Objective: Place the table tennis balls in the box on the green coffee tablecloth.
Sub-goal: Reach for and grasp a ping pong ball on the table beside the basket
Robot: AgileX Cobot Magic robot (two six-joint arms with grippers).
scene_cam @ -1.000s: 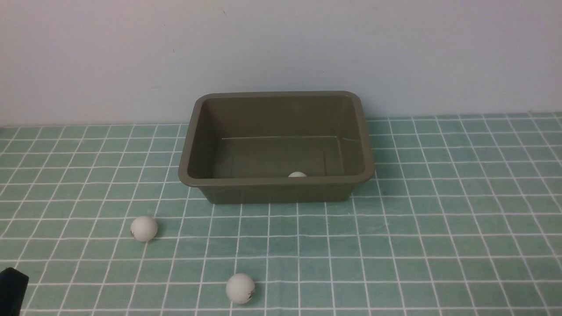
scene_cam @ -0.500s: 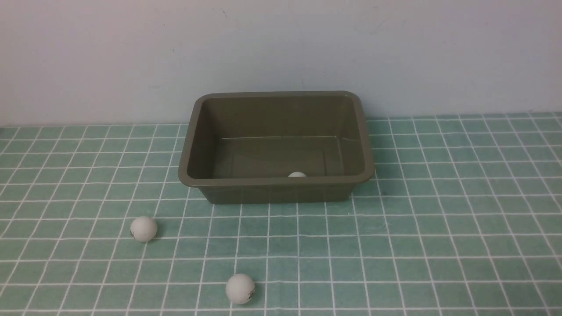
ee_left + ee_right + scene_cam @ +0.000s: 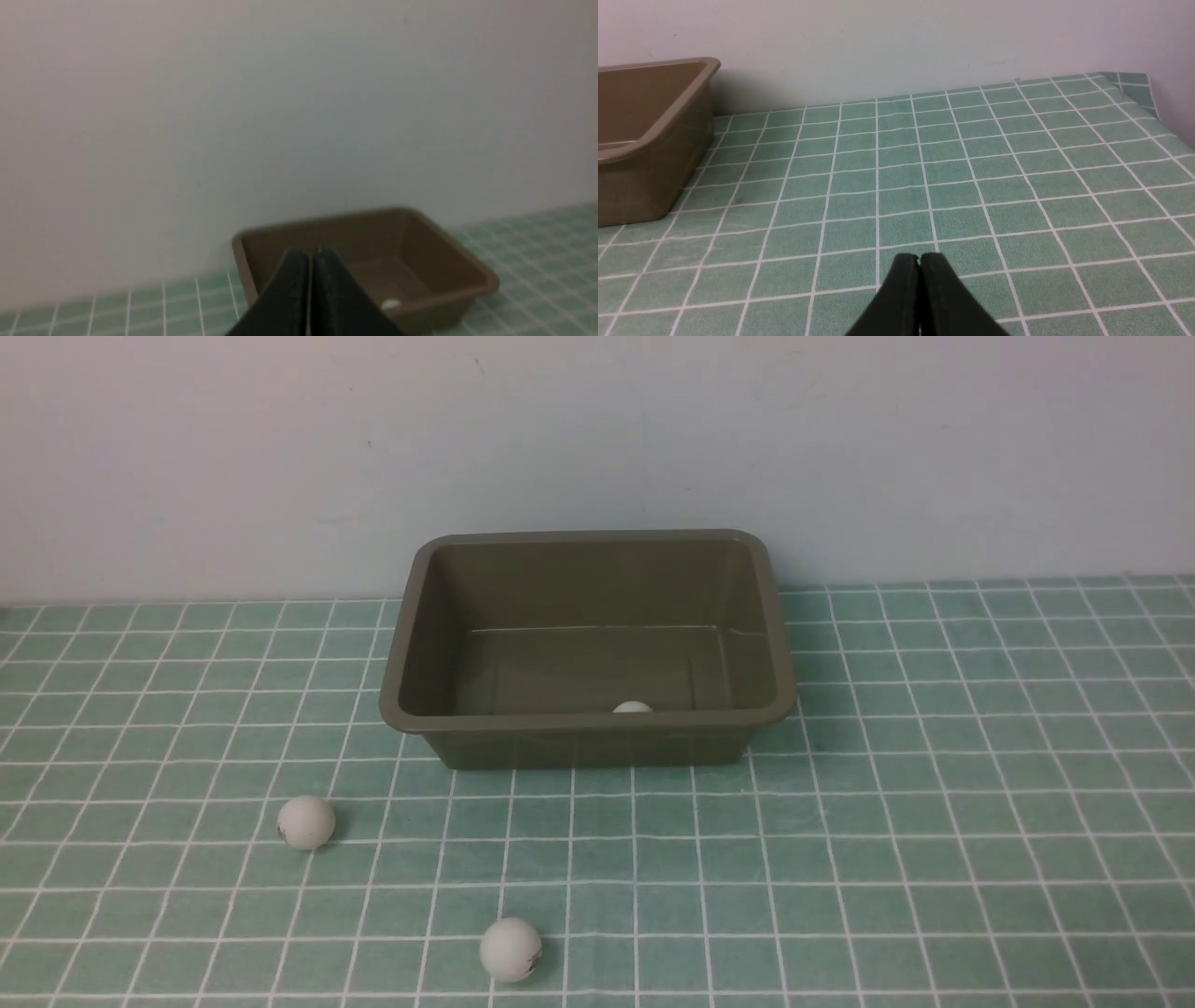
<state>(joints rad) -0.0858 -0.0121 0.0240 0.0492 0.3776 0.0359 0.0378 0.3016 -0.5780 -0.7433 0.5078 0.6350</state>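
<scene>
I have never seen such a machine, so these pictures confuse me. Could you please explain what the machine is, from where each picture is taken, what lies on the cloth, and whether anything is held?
It is a robot with two arms, each ending in an end effector, a two-fingered clamp. The wide picture comes from a camera between the arms, looking forward; no arm shows there. The other two come from cameras on the wrists: the dark wedge in each is the left end effector and the right end effector. Both are shut and hold nothing. On the green checked tablecloth stands an olive-brown box. The first ball lies inside it; the second ball and the third ball lie on the cloth in front, toward the robot's left.
</scene>
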